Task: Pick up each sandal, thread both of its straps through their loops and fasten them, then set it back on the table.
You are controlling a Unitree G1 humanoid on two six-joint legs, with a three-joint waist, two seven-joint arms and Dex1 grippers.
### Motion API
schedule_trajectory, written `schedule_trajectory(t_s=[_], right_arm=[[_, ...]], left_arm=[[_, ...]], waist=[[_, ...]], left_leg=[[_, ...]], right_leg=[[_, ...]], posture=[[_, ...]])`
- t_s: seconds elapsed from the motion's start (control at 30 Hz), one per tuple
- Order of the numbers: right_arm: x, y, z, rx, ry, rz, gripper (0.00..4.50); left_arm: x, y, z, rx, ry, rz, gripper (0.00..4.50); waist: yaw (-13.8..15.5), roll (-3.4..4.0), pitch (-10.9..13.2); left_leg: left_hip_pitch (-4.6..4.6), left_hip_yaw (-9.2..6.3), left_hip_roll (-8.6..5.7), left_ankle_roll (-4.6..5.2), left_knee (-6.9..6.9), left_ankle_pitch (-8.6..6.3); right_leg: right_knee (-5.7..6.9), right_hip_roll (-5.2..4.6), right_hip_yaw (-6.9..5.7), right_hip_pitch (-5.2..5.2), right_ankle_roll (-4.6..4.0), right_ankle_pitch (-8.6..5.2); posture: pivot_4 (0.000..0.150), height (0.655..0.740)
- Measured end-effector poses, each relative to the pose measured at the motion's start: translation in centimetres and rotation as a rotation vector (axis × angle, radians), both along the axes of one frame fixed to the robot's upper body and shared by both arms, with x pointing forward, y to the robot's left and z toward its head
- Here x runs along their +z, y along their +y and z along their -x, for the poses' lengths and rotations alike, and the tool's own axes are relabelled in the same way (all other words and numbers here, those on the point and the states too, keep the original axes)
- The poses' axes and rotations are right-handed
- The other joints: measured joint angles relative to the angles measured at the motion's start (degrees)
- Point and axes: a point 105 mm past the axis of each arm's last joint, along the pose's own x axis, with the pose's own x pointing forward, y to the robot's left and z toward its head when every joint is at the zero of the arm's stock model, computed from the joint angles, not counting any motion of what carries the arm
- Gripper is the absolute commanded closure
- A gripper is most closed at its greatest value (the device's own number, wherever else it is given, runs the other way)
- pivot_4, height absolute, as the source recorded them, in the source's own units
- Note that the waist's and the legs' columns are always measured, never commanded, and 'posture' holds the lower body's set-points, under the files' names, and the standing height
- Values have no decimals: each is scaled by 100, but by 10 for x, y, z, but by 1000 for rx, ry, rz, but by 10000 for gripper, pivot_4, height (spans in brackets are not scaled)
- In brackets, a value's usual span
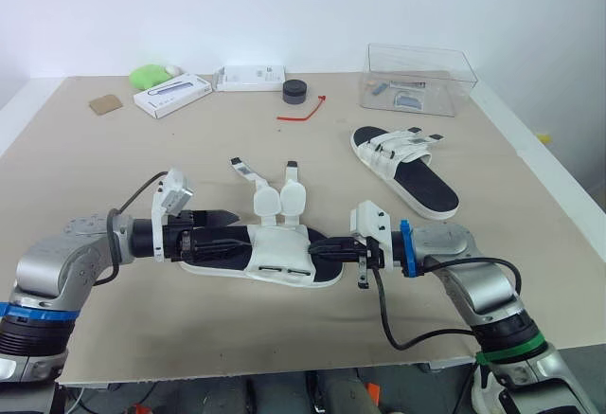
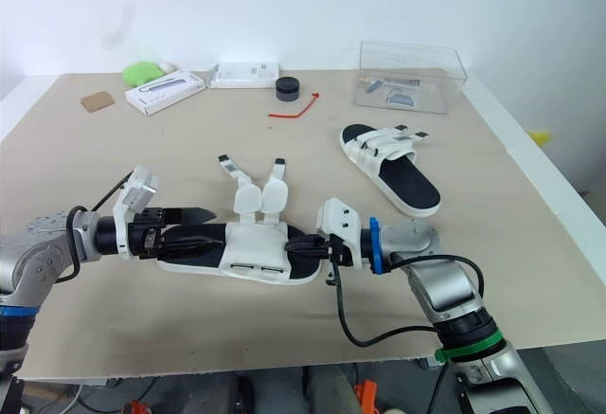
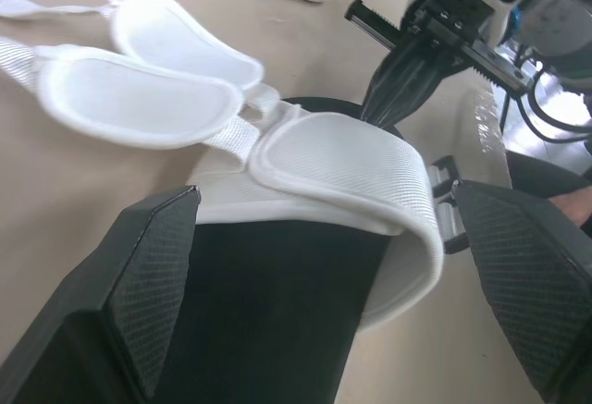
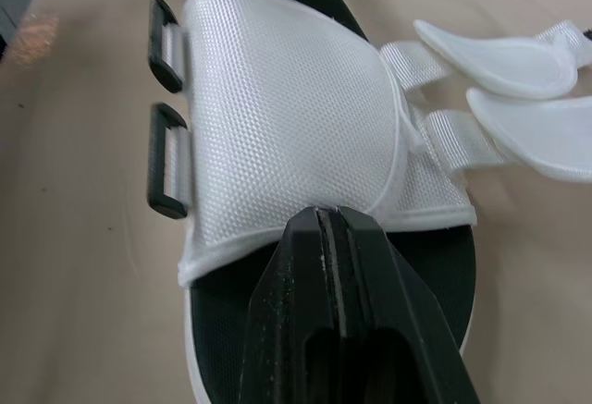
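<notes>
A white sandal with a black footbed point(image 1: 275, 248) lies at the front middle of the table. Its two straps point(image 1: 279, 196) are undone and fan out toward the far side, away from the black loops point(image 4: 166, 168) on its near side. My left gripper point(image 1: 222, 231) is open, with one finger on each side of the sandal's left end point(image 3: 277, 321). My right gripper point(image 1: 320, 248) is shut, its tips point(image 4: 324, 228) at the edge of the white upper. A second sandal point(image 1: 402, 172) lies farther back on the right with its straps across its upper.
A clear plastic box point(image 1: 417, 78) stands at the back right. Along the back are a black round object point(image 1: 294, 90), a red cord point(image 1: 303, 111), two white boxes point(image 1: 170, 95) point(image 1: 249, 77), a green item point(image 1: 147, 75) and a brown square point(image 1: 106, 103).
</notes>
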Motion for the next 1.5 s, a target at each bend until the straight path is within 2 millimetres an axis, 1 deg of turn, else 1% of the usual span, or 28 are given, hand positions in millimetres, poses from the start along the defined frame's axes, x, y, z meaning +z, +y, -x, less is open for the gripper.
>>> schedule_trajectory(t_s=[0.07,0.37,0.53,0.57,0.63,0.7,0.73,0.8,0.87,0.97,1.07,1.1,1.17,1.23,1.43,1.5], right_arm=[[-4,0,-1,-5,2,18,44833],[-9,-1,1,1,25,47,44833],[-13,0,1,4,28,54,44833],[-13,1,0,5,22,52,44833],[-13,1,0,6,19,53,44833],[-13,1,0,8,12,56,44833],[-13,0,0,9,8,55,44833],[-13,1,0,10,5,55,44833],[-13,1,0,12,1,54,44833],[-13,1,0,13,-3,56,44833],[-13,0,0,13,-7,59,44833],[-12,0,-1,15,-16,62,44833],[-12,0,-1,16,-20,62,44833],[-12,0,-1,15,-21,64,44833],[-12,1,-1,10,-25,64,44833],[-12,1,-1,9,-25,64,44833]], left_arm=[[1,3,-5,18,-2,0,0],[1,7,-10,36,-25,-3,0],[4,2,-18,56,-14,37,0],[6,4,-30,108,14,68,0],[7,7,-35,141,24,78,0],[6,11,-45,197,78,82,0],[3,13,-49,228,139,79,0],[-1,15,-52,252,234,80,0],[-3,11,-53,245,290,99,0],[-4,-1,-55,216,407,137,0],[-2,-9,-57,192,450,161,0],[0,-15,-61,177,480,182,0],[2,-21,-65,164,498,198,0],[1,-22,-71,175,515,206,0],[-14,-29,-91,220,576,219,0],[-13,-30,-97,227,567,220,0]], waist=[[-1,0,0],[1,-1,0],[5,-3,0],[5,-5,0],[2,-5,0],[-1,-6,0],[-1,-6,0],[-2,-6,0],[1,-6,0],[2,-8,0],[3,-9,0],[4,-10,0],[4,-12,-1],[-4,-12,-1],[0,-14,0],[-2,-14,0]], left_leg=[[1,1,0,-1,0,1],[-3,1,-1,-1,0,0],[-3,-1,-3,-1,4,1],[-2,-1,-2,-1,7,1],[-2,0,-3,-1,7,1],[-1,-1,-2,-1,7,1],[-2,-2,-2,-1,7,1],[-3,-2,-3,-1,7,0],[-5,-4,-4,-1,7,0],[-9,-5,-10,-1,9,0],[-8,-6,-12,-1,9,0],[-10,-7,-15,-1,10,1],[-9,-6,-16,-2,12,1],[-8,-4,-16,-2,11,1],[-12,-6,-27,-2,11,1],[-12,-5,-29,-2,11,0]], right_leg=[[0,1,1,0,2,0],[-1,-2,1,-1,-2,2],[0,-2,0,1,2,3],[0,0,0,3,5,5],[0,0,1,2,6,5],[0,2,2,2,6,6],[1,2,2,3,5,6],[0,2,2,2,4,7],[0,-1,1,2,1,8],[0,-5,0,2,-7,14],[0,-6,0,3,-8,15],[0,-6,-2,3,-7,16],[0,-6,0,3,-7,17],[1,-5,2,2,-8,17],[0,-5,0,1,-9,17],[0,-6,3,1,-9,17]], posture=[[1500,7400],[1500,7400],[1500,7400],[1500,7400],[1500,7400],[1500,7400],[1500,7400],[1500,7400],[1500,7400],[1500,7400],[1500,7400],[1500,7400],[1500,7400],[1500,7400],[1500,7400],[1500,7400]])
